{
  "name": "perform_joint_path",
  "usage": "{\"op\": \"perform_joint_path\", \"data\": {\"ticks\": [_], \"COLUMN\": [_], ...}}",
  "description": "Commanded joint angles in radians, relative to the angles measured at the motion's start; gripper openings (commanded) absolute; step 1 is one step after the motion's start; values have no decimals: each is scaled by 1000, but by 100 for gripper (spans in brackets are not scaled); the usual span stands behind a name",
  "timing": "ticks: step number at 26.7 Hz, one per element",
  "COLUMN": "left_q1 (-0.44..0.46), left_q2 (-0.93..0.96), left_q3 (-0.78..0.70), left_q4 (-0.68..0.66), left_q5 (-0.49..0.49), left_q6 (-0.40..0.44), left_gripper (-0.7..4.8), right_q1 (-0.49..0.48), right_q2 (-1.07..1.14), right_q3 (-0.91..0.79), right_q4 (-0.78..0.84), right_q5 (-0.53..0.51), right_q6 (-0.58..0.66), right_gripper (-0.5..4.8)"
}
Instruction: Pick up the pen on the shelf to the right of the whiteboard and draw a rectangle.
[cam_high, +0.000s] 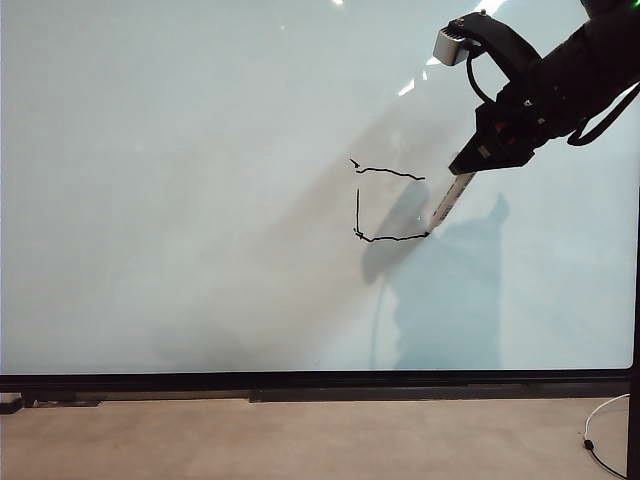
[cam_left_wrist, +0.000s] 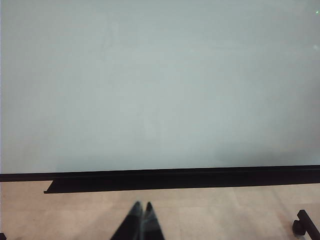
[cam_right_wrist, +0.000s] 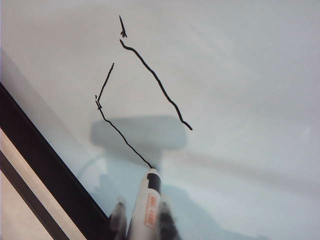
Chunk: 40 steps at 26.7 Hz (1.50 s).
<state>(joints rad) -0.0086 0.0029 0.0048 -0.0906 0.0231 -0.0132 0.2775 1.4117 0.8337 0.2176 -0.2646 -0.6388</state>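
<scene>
**Pen tip on board, three sides drawn**

Left gripper sits low before the whiteboard's bottom frame, fingers pressed together, holding nothing. On the whiteboard, right of centre, the rectangle shows top, left and bottom lines; right side missing. Right gripper at upper right is clamped on the pen, tilted, tip touching the bottom line's right end

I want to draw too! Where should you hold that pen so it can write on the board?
Probably its white barrel, well behind the tip, as the right gripper does. The pen slants onto the whiteboard, so come from its back end. The left gripper hangs shut below.
</scene>
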Motion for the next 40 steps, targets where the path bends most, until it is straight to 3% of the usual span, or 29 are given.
{"op": "perform_joint_path", "data": {"ticks": [1,40], "left_q1": [0,0], "left_q2": [0,0], "left_q3": [2,2], "left_q4": [10,10], "left_q5": [0,0], "left_q6": [2,2], "left_gripper": [-4,-4], "right_q1": [1,11], "right_q2": [-5,-134], "right_q3": [6,17], "right_q4": [27,48], "right_q5": [0,23], "right_q6": [-3,-17], "right_gripper": [-5,-5]}}
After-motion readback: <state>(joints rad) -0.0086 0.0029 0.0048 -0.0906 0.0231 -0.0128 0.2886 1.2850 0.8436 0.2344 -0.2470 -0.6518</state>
